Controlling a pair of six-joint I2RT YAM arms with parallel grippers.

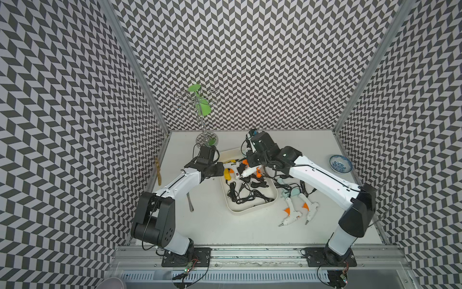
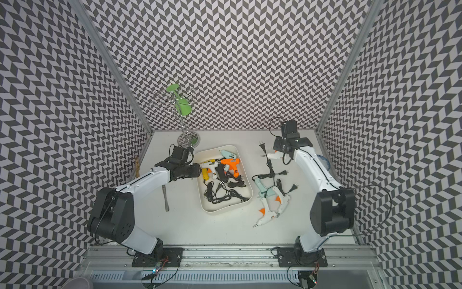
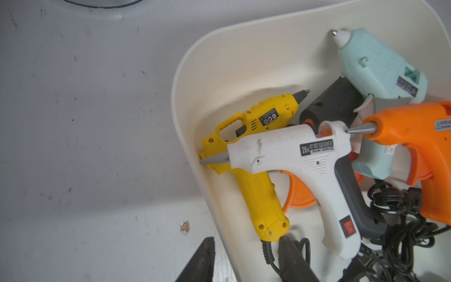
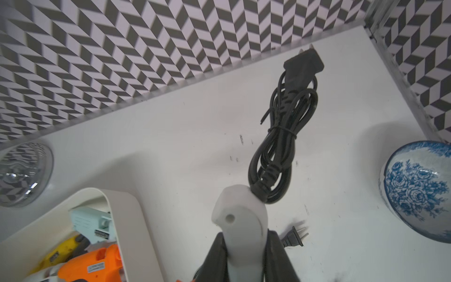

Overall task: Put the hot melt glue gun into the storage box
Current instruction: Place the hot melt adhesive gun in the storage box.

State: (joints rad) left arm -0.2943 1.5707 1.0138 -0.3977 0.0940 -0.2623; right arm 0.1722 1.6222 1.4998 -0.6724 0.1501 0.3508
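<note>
The cream storage box (image 1: 250, 210) (image 2: 225, 210) (image 3: 185, 80) (image 4: 127, 207) holds yellow (image 3: 256, 190), white (image 3: 280, 151), orange (image 3: 415, 136), mint (image 3: 375, 63) and black (image 3: 336, 102) glue guns with their cords. My left gripper (image 3: 246, 243) (image 2: 197, 170) is open astride the box's left wall, one finger on each side. My right gripper (image 4: 245, 234) is shut on the handle of a white hot melt glue gun (image 4: 240, 214), cord bundle trailing. A top view puts that gun (image 2: 271, 156) right of the box. In a top view the gun (image 1: 246, 171) hangs over the box.
Two white glue guns (image 1: 292, 212) (image 1: 310, 207) and a mint one (image 1: 287, 192) lie tangled in cords right of the box. A blue-patterned bowl (image 1: 340, 164) (image 4: 419, 188) sits far right. A wire stand with a green cup (image 1: 200, 105) stands at the back, a metal spoon (image 1: 190, 202) left of the box.
</note>
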